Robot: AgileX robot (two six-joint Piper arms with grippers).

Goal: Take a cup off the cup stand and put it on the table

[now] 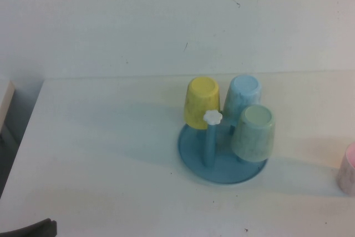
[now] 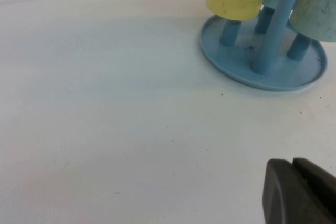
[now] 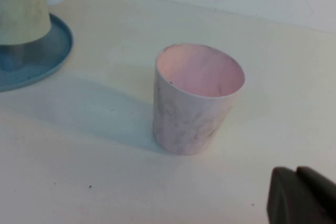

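- The pink cup (image 3: 198, 98) stands upright on the table (image 3: 105, 182), mouth up, off to the right of the cup stand (image 1: 221, 166) and well apart from it; in the high view only its edge (image 1: 348, 170) shows at the right border.
- The right gripper (image 3: 302, 195) shows only as a dark tip in its own wrist view, near the pink cup but not touching it; nothing is held between what shows of it. Its fingers are closed.
- The left gripper (image 2: 299, 190) also shows only as a dark tip in its own wrist view, well above bare table, with the cup stand well ahead of it. It is closed too; it holds nothing visible.
- A dark piece (image 1: 30, 228) sits at the lower left corner of the high view, far from the stand.
- The stand carries three upturned cups: a yellow cup (image 1: 201, 101), a light blue cup (image 1: 242, 94) and a pale green cup (image 1: 253, 132).
- One blue peg (image 1: 209, 142) with a white flower knob (image 1: 212, 117) stands bare at the stand's front left, just beside the yellow cup.
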